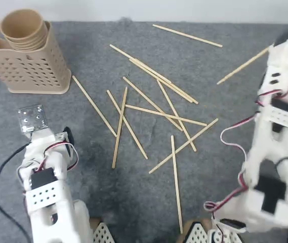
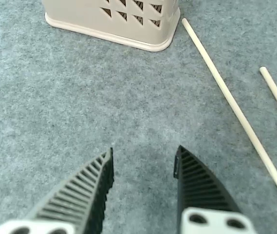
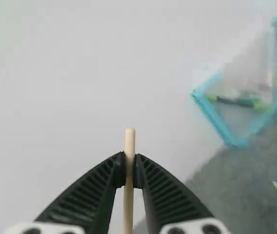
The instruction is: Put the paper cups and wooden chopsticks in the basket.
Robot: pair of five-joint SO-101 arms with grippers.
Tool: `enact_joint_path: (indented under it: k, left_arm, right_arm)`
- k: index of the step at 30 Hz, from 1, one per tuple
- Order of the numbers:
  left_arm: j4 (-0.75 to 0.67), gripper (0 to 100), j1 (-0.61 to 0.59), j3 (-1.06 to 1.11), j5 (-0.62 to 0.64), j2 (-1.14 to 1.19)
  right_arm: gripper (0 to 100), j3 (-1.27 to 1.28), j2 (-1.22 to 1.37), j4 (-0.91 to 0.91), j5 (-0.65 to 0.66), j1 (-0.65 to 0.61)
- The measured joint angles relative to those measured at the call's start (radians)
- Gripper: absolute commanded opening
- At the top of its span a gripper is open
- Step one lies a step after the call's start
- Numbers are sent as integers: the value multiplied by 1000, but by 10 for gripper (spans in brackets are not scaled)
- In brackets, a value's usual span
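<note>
A beige slotted basket (image 1: 32, 71) stands at the back left of the grey mat and holds a stack of paper cups (image 1: 25, 28). Several wooden chopsticks (image 1: 154, 104) lie scattered and crossed over the middle of the mat. My left arm (image 1: 45, 172) is at the front left. Its gripper (image 2: 143, 156) hangs open and empty just over bare mat, short of the basket (image 2: 114, 19), with a chopstick (image 2: 230, 102) lying off to one side. My right arm (image 1: 278, 116) stretches to the back right. Its gripper (image 3: 129, 156) is shut on one chopstick (image 3: 129, 141), raised and facing a pale wall.
A lone chopstick (image 1: 187, 35) lies near the mat's back edge and another (image 1: 242, 66) slants beside the right arm's tip. A blue-framed clear box (image 3: 240, 102) stands beyond the mat. Red and white cables (image 1: 230, 134) loop off the right arm.
</note>
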Motion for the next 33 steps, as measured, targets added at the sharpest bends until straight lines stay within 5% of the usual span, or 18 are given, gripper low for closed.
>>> enact_joint_path:
  k: [3,7,14,24,33]
  left_arm:
    - [0,198,0,0,0,0]
    - [0,198,0,0,0,0]
    - [0,198,0,0,0,0]
    - [0,198,0,0,0,0]
    - [0,198,0,0,0,0]
  right_arm:
    - [6,-8,150,-287,52,-25]
    - [6,-120,348,-384,66,-38]
    - [6,-491,669,-400,71,-75]
    - [6,-1178,1128,-397,302,-143]
    - [7,-1804,1514,-219,356,-181]
